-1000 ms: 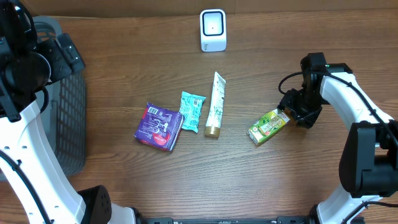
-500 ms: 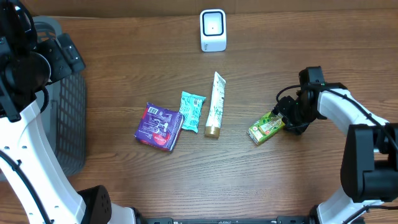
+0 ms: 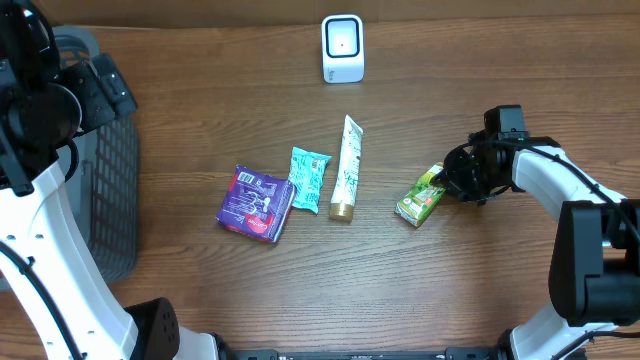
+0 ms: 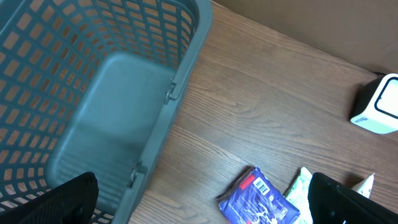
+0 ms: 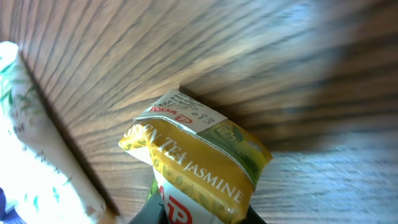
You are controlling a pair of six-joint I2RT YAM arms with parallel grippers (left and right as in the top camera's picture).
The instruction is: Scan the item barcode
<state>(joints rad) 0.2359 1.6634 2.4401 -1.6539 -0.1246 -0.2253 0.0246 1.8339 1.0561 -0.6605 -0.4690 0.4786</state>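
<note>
A green and yellow jasmine tea carton (image 3: 421,196) lies right of centre on the wooden table. My right gripper (image 3: 450,183) is shut on its right end. In the right wrist view the carton (image 5: 199,155) fills the space between the two dark fingers, and no barcode shows on the faces I see. The white barcode scanner (image 3: 342,48) stands at the back centre. My left gripper (image 4: 199,202) hangs open high over the far left, above the basket, with nothing in it.
A purple packet (image 3: 256,203), a teal packet (image 3: 308,178) and a white tube (image 3: 347,168) lie in a row mid-table. A grey mesh basket (image 3: 105,190) stands at the left edge. The tube (image 5: 37,143) lies just left of the carton.
My right gripper dropped to the carton's right end and closed on it. The carton turned and shifted slightly left. The left arm stayed put.
</note>
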